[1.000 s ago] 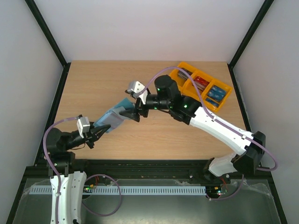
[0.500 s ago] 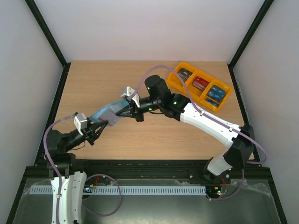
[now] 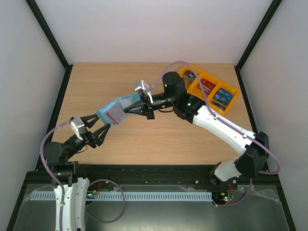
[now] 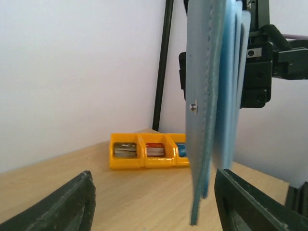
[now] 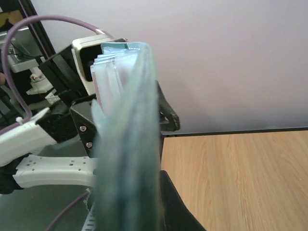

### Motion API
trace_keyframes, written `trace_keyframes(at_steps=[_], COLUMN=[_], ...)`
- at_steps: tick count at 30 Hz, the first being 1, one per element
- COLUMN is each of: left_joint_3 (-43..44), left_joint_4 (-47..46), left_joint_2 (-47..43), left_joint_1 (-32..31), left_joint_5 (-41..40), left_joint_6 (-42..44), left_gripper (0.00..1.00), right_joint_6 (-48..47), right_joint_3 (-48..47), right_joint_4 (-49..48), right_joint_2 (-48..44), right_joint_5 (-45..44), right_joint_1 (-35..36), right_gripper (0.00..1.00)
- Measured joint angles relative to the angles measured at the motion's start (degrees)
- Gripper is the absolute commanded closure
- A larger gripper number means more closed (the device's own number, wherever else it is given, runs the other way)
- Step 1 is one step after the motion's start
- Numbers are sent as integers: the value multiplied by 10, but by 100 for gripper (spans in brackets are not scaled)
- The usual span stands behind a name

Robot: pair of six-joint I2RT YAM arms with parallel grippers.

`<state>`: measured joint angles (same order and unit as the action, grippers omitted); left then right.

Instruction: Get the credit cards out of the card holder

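Holding: card holder (image 3: 115, 109) clamped by right end effector (image 3: 132, 106)
Left end effector (image 3: 101, 122): spread, empty
Care: red credit card (image 3: 114, 117) to be drawn straight out

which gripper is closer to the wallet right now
Right. The right gripper is shut on the wallet's far end, holding it off the table. The left gripper is open around its near end, seemingly not touching.
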<state>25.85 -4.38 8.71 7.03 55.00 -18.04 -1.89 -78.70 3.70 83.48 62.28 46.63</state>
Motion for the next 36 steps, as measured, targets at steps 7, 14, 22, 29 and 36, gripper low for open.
trace_keyframes(at_steps=[7, 14, 22, 29, 36], left_joint_3=[-53, -53, -38, -33, -33], left_joint_4=[-122, -154, -113, -115, -111], left_joint_2=[1, 12, 19, 20, 20], left_joint_1=[-5, -21, -30, -33, -33], left_joint_5=[-4, 23, 52, 60, 76], left_joint_6=[-94, -87, -23, -20, -17], left_gripper=[16, 7, 32, 68, 80], right_joint_6=[45, 50, 48, 40, 19], right_joint_3=[13, 13, 7, 5, 0], right_joint_4=[-46, -52, -48, -37, -13], right_joint_2=[7, 13, 26, 27, 27], right_joint_5=[17, 18, 13, 10, 9], right_joint_1=[4, 8, 14, 15, 15], right_gripper=[98, 98, 98, 98, 98])
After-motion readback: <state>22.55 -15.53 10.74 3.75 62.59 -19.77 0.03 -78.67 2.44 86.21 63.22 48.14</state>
